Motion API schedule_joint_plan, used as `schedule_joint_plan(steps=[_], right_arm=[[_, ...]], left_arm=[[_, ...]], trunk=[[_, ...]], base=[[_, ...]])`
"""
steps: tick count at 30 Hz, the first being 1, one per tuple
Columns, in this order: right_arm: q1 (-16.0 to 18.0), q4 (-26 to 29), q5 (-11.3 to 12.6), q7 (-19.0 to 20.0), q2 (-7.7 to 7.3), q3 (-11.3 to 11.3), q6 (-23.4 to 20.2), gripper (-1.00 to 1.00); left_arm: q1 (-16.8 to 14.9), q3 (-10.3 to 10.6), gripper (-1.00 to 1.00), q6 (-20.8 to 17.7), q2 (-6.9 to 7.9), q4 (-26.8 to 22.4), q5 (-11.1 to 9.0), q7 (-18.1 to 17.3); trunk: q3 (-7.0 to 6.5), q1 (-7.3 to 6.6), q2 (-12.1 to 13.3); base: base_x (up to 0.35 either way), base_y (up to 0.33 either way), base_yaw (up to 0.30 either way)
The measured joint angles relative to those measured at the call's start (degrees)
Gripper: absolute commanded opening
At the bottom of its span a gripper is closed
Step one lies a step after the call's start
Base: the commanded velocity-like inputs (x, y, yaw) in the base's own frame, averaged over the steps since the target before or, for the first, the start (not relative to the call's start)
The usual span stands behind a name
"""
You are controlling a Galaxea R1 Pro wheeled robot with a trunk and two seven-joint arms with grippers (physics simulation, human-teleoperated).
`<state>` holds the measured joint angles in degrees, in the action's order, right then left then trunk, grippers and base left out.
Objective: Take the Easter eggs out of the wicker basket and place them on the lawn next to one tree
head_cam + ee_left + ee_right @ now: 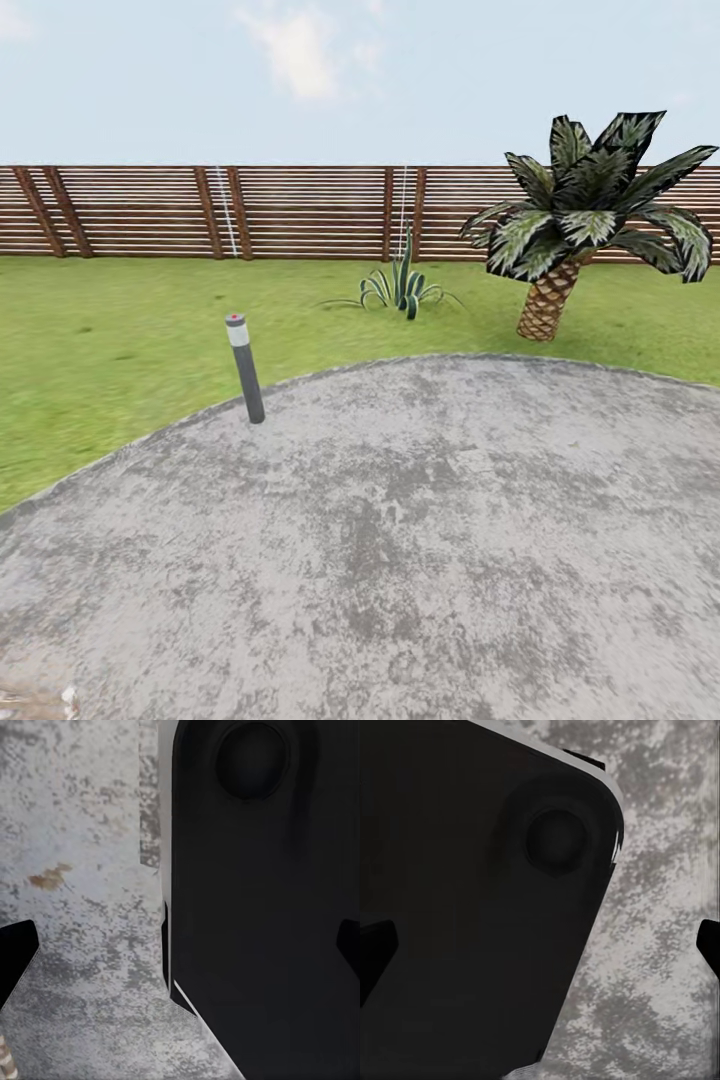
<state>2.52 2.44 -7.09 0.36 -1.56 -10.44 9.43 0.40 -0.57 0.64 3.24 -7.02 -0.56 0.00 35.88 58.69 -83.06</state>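
Underfoot, grey paved patio (420,560) — both wrist views look down on it past dark robot body panels; fingertips sit wide at the frame edges, so each pincer reads open, empty. Beyond: bollard light (245,368), lawn (100,340), palm (585,225), fence (300,210). No basket or eggs sighted — search step; next, turn to find them.

Bright flat daylight, soft, slightly blurred

Grey patio (420,560) spreads across the foreground, a short grey bollard (245,368) with a red-tipped white cap standing at its far left edge. Beyond, a spiky striped plant (403,287) sits left of a palm (585,215) with a scaly, leaning trunk. A brown slatted fence (300,212) runs behind under pale sky.
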Motion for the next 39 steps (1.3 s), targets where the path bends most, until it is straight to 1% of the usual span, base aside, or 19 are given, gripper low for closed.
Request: schedule_joint_plan(steps=[9,26,39], right_arm=[[0.00,-0.26,-0.34,0.07,-0.08,-0.29,0.04,1.00],[0.00,0.13,0.14,0.04,0.30,0.07,0.09,1.00],[0.00,0.14,0.17,0.04,0.26,0.09,0.09,1.00]], left_arm=[[0.00,0.00,1.00,0.00,0.01,0.00,0.00,0.05],[0.00,0.00,1.00,0.00,0.01,0.00,0.00,0.08],[0.00,-0.03,1.00,0.00,0.01,0.00,0.00,0.07]], trunk=[[0.00,0.00,0.00],[0.00,0.00,0.00],[0.00,0.00,0.00]], base=[[0.329,0.000,0.000],[0.329,0.000,0.000],[0.329,0.000,0.000]])
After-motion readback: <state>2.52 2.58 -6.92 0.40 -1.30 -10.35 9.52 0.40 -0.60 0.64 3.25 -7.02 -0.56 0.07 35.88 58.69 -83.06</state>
